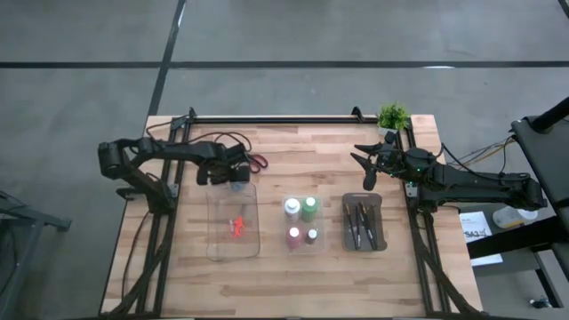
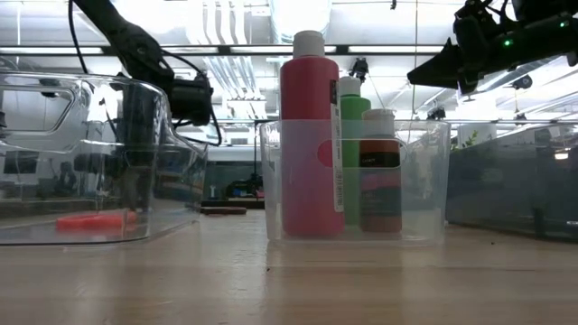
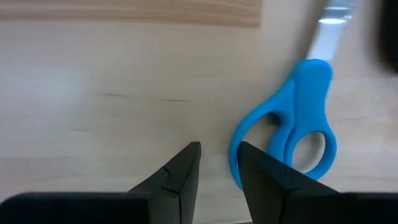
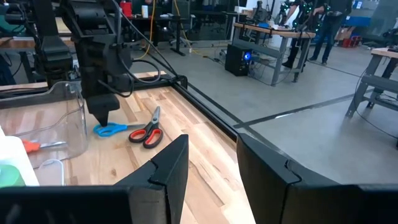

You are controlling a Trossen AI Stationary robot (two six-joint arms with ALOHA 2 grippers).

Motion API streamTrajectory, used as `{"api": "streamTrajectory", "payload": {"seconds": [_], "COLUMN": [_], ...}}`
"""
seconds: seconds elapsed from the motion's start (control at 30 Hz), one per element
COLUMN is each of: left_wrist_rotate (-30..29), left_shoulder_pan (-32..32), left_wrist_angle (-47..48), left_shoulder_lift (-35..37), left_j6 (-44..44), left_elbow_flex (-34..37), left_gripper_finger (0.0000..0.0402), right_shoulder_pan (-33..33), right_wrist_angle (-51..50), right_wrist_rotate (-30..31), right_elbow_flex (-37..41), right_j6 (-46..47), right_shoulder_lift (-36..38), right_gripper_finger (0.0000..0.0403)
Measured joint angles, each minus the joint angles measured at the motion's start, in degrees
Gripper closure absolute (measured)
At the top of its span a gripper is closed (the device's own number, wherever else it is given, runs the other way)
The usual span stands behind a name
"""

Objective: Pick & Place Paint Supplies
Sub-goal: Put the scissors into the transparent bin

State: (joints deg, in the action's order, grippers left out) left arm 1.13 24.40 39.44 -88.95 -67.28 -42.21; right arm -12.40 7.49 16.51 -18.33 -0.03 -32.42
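The blue-handled scissors (image 3: 292,130) lie flat on the wood just beyond the clear tray (image 1: 213,249). My left gripper (image 3: 219,167) hangs over them, pointing down and open by a narrow gap, beside one handle loop. The red-handled scissors (image 4: 148,134) lie on the table next to the blue pair (image 4: 111,129). The orange scissors (image 1: 238,225) rest inside the clear tray. The red (image 2: 310,135), green (image 2: 354,153) and brownish (image 2: 380,171) bottles and a white one (image 1: 292,208) stand in the middle clear bin. Dark brushes (image 1: 360,222) lie in the grey tray. My right gripper (image 1: 363,165) waits open, raised near the far right. My left gripper comes from above, pointing down, at the blue scissors' handle end. One finger (image 3: 264,177) stands right beside the outer rim of a handle loop (image 3: 235,146). I cannot tell whether it touches the rim. The scissors lie flat on the table.
A small potted plant (image 1: 392,116) stands at the far right corner. A black frame rail (image 1: 293,119) runs along the far edge. The dark grey tray (image 1: 378,242) sits right of the bottle bin (image 2: 424,181). Bare wood shows along the near edge.
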Motion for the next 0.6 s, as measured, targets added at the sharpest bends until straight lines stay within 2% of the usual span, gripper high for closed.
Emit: {"api": "streamTrajectory", "payload": {"seconds": [0.43,0.6], "left_wrist_rotate": [-0.4,-0.6], "left_shoulder_pan": [0.9,0.9], "left_wrist_angle": [1.7,1.7], "left_shoulder_lift": [0.1,0.1], "left_j6": [1.4,2.8], "left_elbow_flex": [0.1,0.1], "left_gripper_finger": [0.0281,0.0311], "right_shoulder_pan": [0.0,0.0], "right_wrist_angle": [0.0,0.0], "right_wrist_rotate": [0.0,0.0], "right_elbow_flex": [0.0,0.0], "right_j6": [0.0,0.0], "right_shoulder_lift": [0.0,0.0], "right_gripper_finger": [0.0272,0.0272]}}
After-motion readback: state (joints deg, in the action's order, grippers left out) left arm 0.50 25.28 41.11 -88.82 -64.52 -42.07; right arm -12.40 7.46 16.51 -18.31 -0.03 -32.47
